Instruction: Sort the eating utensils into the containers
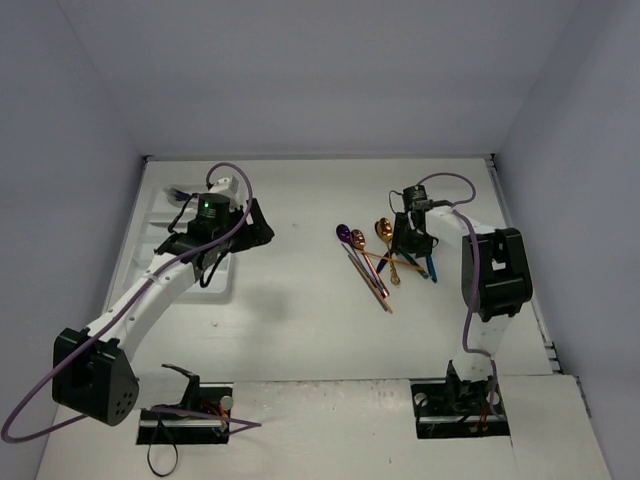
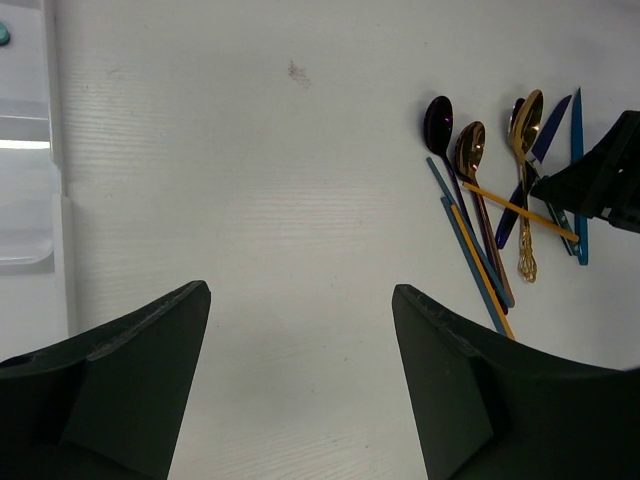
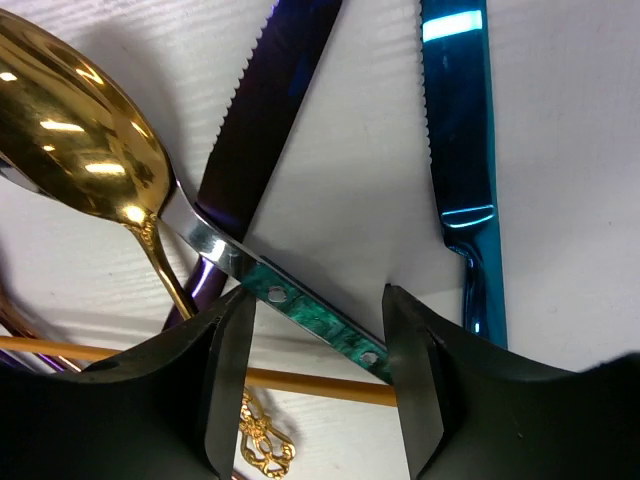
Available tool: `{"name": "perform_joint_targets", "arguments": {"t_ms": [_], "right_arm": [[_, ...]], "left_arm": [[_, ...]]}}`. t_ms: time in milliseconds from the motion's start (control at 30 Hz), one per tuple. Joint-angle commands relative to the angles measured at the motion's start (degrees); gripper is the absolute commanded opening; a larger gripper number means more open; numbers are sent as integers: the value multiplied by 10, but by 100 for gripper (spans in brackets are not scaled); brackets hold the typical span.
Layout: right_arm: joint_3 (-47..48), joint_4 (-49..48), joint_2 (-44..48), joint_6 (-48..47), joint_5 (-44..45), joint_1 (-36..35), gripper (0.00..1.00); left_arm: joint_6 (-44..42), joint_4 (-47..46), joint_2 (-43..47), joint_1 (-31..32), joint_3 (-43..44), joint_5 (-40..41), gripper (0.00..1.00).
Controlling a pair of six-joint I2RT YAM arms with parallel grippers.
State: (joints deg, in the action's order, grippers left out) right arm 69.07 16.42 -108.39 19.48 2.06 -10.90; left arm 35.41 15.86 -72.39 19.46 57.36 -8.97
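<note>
Several utensils lie in a pile right of the table's centre: a purple spoon (image 1: 343, 232), a copper spoon (image 1: 358, 238), a gold spoon (image 1: 382, 229) and slim handles. My right gripper (image 1: 412, 240) is low over the pile. In the right wrist view it (image 3: 318, 300) is open, its jaws straddling a green-handled utensil (image 3: 315, 320) that runs slantwise between them. The gold spoon (image 3: 75, 140), a purple knife (image 3: 265, 100) and a blue knife (image 3: 460, 130) lie around it. My left gripper (image 2: 300, 290) is open and empty above bare table, beside the white tray (image 1: 160, 215).
The tray's edge (image 2: 30, 200) shows at the left of the left wrist view, with a teal bit (image 2: 3, 36) inside it. An orange handle (image 3: 320, 385) lies under the right jaws. White walls enclose the table on three sides.
</note>
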Motion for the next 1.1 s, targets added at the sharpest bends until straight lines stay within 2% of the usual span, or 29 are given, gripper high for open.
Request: {"name": "perform_joint_targets", "arguments": {"t_ms": [0,100,200,400,667,867,967,1067], "right_arm": [[-1,12,-24,1,24,-2,37],[-7,12,-18,-3,38,-23,12],[-5,12,-12,-15,69,-55,0],[22,13,13,-52,130,-141,0],[30,13,73,-56,168,-160,0],[45,13,126,-84,142,-159,0],[54,12,155,-114,98,-160,0],[65,13,199,-152,24,-160,0]], "left_arm": [[-24,-10,11,3,16,-9,72],[-24,-11,5,6,24,-13,72],[-23,-10,-2,12,34,-15,72],[-16,-13,-17,28,49,-17,72],[12,-37,-34,58,59,-33,72],[62,-130,-42,71,44,-80,72],[94,-187,-48,72,34,-104,70],[104,-206,-62,78,51,-128,66]]}}
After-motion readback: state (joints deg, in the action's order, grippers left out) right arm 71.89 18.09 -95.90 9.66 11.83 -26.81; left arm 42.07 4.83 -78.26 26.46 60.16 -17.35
